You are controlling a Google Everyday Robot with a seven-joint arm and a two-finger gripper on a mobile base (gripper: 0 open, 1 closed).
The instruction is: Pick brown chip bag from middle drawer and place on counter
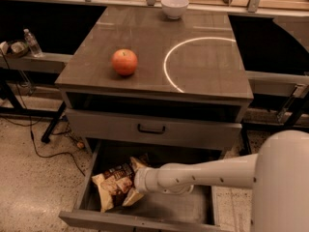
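Observation:
The brown chip bag (112, 183) lies crumpled at the left of the open middle drawer (186, 208), the lowest one pulled out. My gripper (133, 181) reaches in from the right on a white arm. It sits at the bag's right end, with one pale finger (137, 163) above the bag and one below. The fingers stand spread, not closed on the bag. The counter (207, 69) above carries a thin white circle outline.
A red apple (124, 62) sits on the counter's left half and a white bowl (175, 6) at its back edge. The shallower drawer front with a black handle (151, 128) is closed above the open drawer. A water bottle (33, 42) stands on a shelf at the left.

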